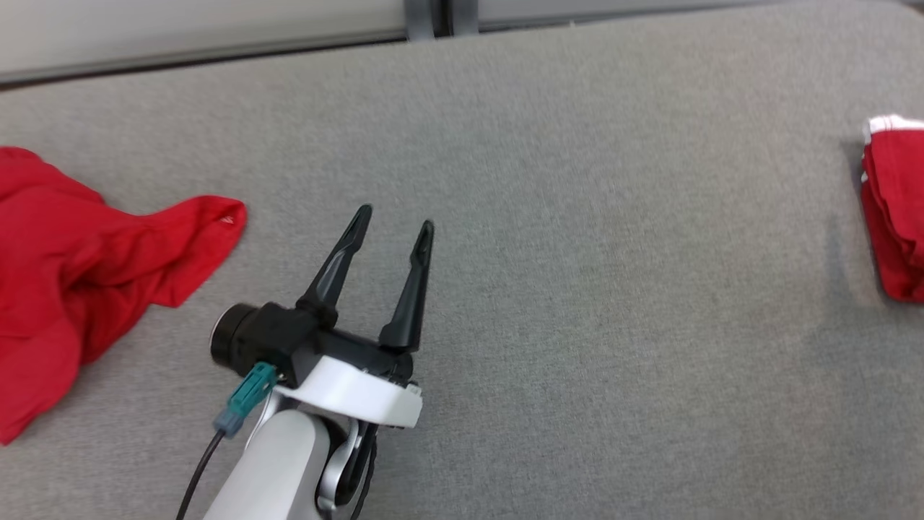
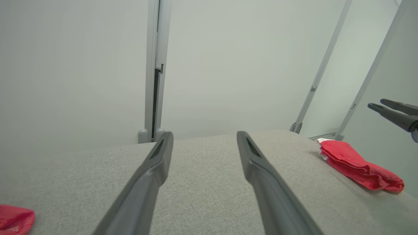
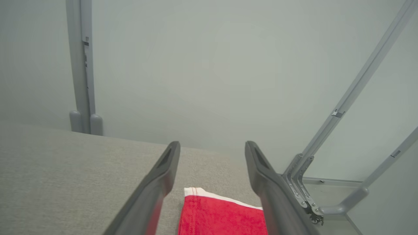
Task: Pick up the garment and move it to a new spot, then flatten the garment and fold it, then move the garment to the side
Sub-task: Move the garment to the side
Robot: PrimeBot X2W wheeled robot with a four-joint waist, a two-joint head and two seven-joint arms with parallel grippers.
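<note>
1. The folded garment [image 1: 895, 209], red with a white hem, lies just below your right pincer [image 3: 212, 145], between its fingers as that wrist sees it. It sits near the surface's edge, so it looks parked at the side and the task seems nearly done.
2. Your right pincer stands wide, holds nothing and hangs apart from the cloth, which leaves the fold undisturbed.
3. Your left pincer [image 1: 395, 217] is wide too and empty. It hovers over bare surface [image 1: 577, 289], well clear of the fold.
4. A crumpled red garment [image 1: 72, 245] lies to the left of that pincer, untouched and probably the next piece.
</note>
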